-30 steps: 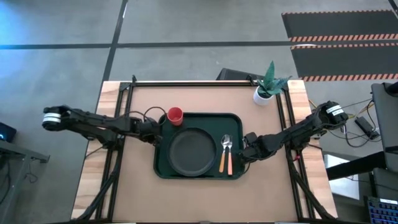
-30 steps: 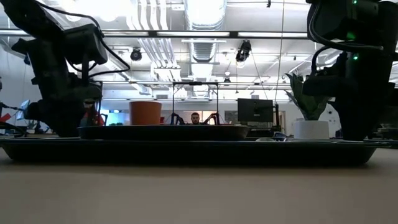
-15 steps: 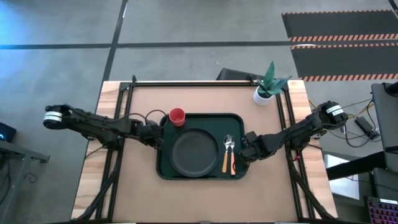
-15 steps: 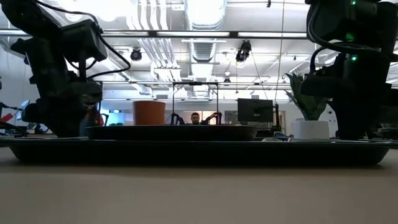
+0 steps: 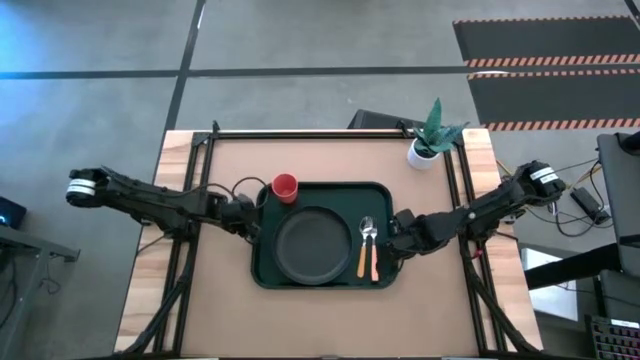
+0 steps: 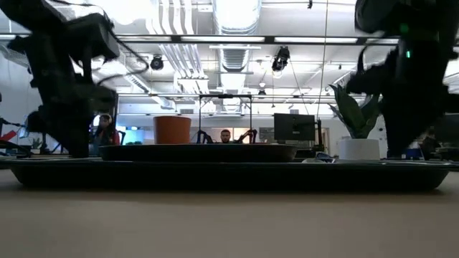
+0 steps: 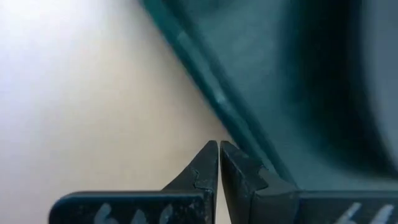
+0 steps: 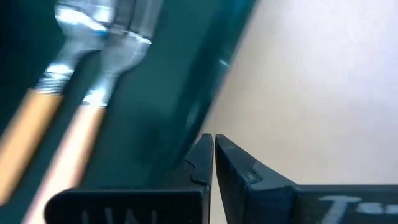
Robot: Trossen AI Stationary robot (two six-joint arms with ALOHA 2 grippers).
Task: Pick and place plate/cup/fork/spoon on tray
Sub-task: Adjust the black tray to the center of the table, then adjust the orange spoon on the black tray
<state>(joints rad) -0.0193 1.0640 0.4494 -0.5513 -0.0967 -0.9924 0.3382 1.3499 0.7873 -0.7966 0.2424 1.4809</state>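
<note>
1. Our left gripper (image 5: 253, 213) has its fingers (image 7: 205, 168) pressed together, just off the tray (image 5: 265, 268) rim.
2. Right gripper (image 5: 394, 240), fingers (image 8: 202, 158) together too, tips at the tray's other edge.
3. Plate (image 5: 312, 245), fork (image 5: 373, 255), spoon (image 5: 363, 246) and cup (image 5: 285, 187) sit on the tray between them.

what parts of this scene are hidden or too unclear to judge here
- Low view: the fork and spoon handles are hidden behind the tray rim.
- Low view: both arms are motion-blurred, so neither claw shows.
- Left wrist view: the left claw is shut beside the tray edge; whether it touches is blurred.
- Right wrist view: fork and spoon handles are cut off by the edge; the right claw is shut.
</note>
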